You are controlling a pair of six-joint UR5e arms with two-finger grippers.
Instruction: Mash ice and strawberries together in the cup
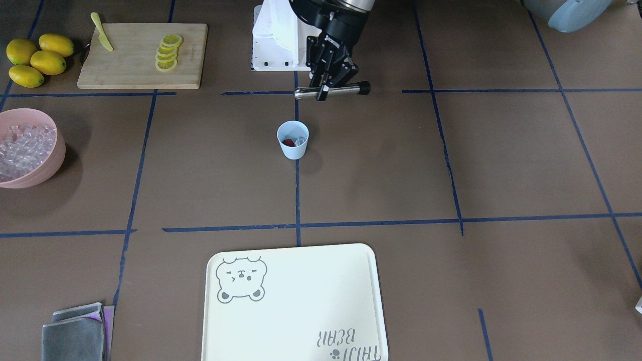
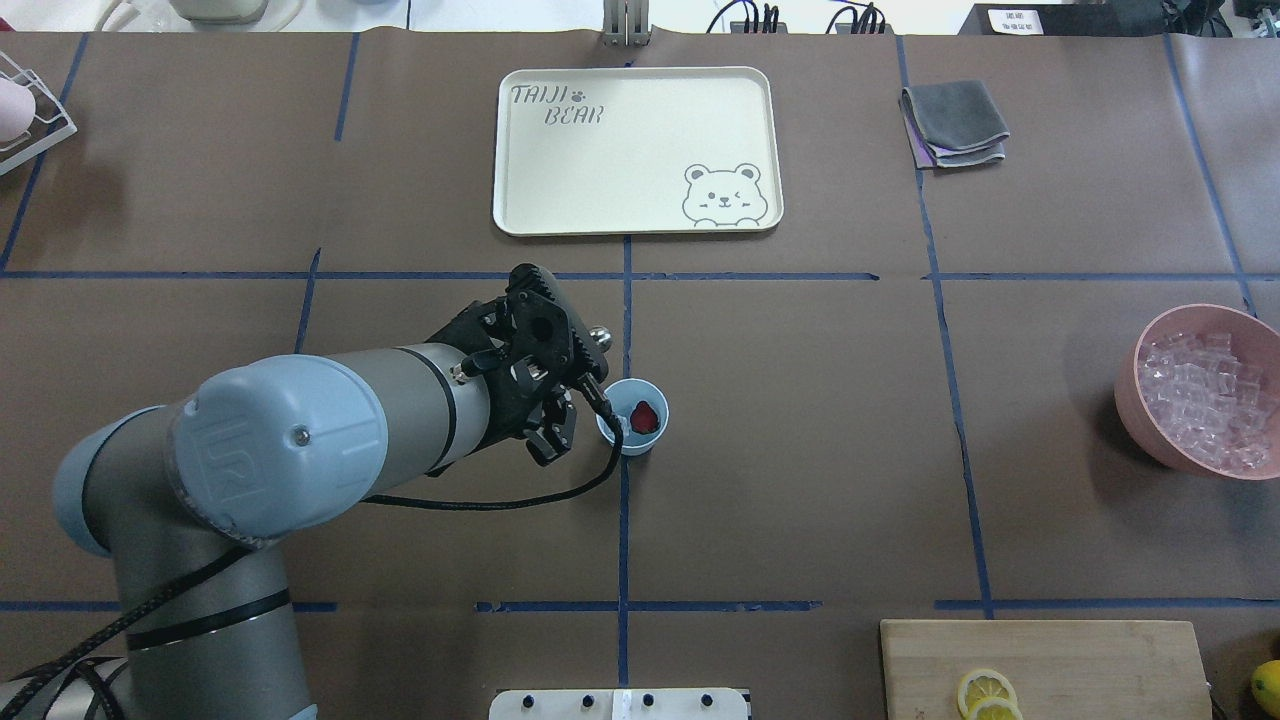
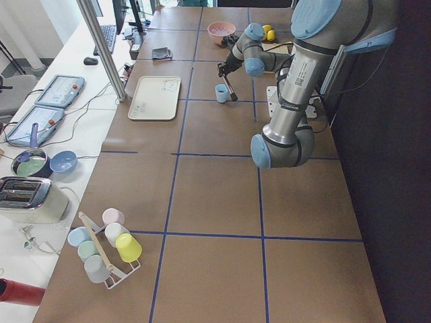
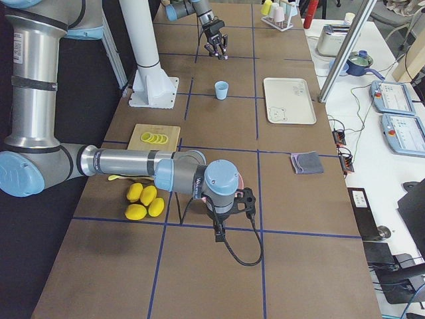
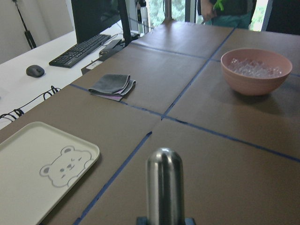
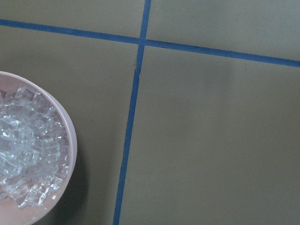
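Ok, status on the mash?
Left gripper shut on steel muddler, beside cup, not in it. Right gripper: open, empty. Strawberry, ice in cup. Nothing blocking.

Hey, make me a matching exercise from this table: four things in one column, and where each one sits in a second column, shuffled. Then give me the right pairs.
Column one
1. strawberry
2. lemon slices
3. metal masher
4. grey cloths

Column two
A. gripped by the left claw
B. directly on the table
C. on the wooden board
D. inside the blue cup

Pairs: 1-D, 2-C, 3-A, 4-B
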